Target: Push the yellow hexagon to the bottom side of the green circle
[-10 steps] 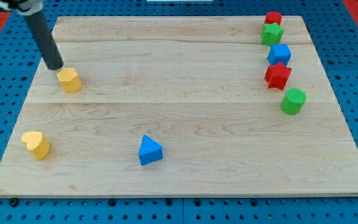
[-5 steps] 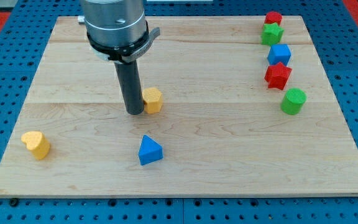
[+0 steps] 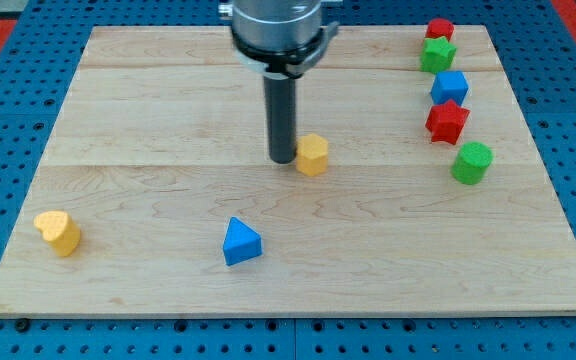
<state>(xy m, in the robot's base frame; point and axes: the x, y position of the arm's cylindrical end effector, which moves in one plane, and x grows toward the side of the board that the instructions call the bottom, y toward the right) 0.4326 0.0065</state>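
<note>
- No jaws on this rig, so nothing spread, pressed together or pinching: only a straight dark rod, with my tip (image 3: 282, 159) down on the counter (image 3: 168, 90).
- Tip placed just to the view's left of the yellow hexagon (image 3: 313, 155), close against its side; touching or a hair apart, cannot tell.
- Yellow hexagon sitting near the middle of the counter, well apart from the green circle (image 3: 472, 162) and to its left in the view, at about the same height.
- Task judged partly done at best: hexagon not yet at the circle's bottom side, with a long stretch of bare wood between the two.
- Left to do, by this reading: carry the hexagon on toward the view's right and a little toward the view's bottom, ending just below the green circle (a push straight right would run it into the circle's side instead).
- Other blocks relative to the green circle: red star (image 3: 447, 121) just above it, blue cube (image 3: 449, 87) above that, then green star (image 3: 437, 53) and a red block (image 3: 440, 29) near the counter's top edge.
- Far to the circle's left and lower: blue triangle (image 3: 241, 241), and a yellow heart (image 3: 59, 231) farther left again, both clear of the likely path.
</note>
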